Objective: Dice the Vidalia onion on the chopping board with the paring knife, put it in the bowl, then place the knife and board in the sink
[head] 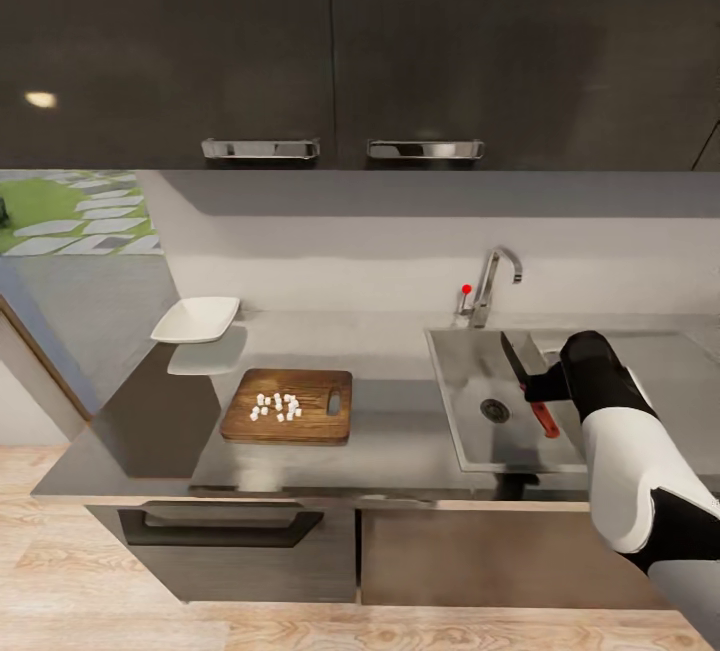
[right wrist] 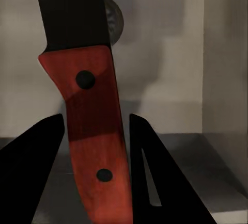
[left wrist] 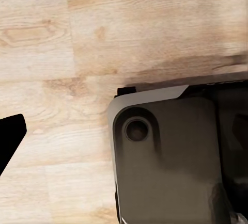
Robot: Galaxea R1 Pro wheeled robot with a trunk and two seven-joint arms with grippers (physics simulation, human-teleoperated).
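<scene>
Right gripper [right wrist: 95, 146] clamped on the red handle of the paring knife [right wrist: 90, 126], a dark finger [right wrist: 31, 167] on each side, two rivets plain on the handle. Seen from the head camera at centre right: knife [head: 530, 386] held over the sink [head: 470, 431], blade pointing toward the tap [head: 492, 283], right arm [head: 625, 451] reaching in from the lower right corner. Drain hole [right wrist: 114, 20] partly hidden behind the blade in the wrist picture. Left of centre, chopping board [head: 288, 406] flat on the countertop [head: 390, 431], diced onion [head: 276, 407] scattered on it; bowl [head: 197, 319] beyond at the counter's left end. Left wrist camera: wooden floor [left wrist: 62, 43], the robot's grey base [left wrist: 165, 167] and one dark fingertip [left wrist: 10, 136] at the left edge; cannot tell how far that gripper is open. No readable writing.
</scene>
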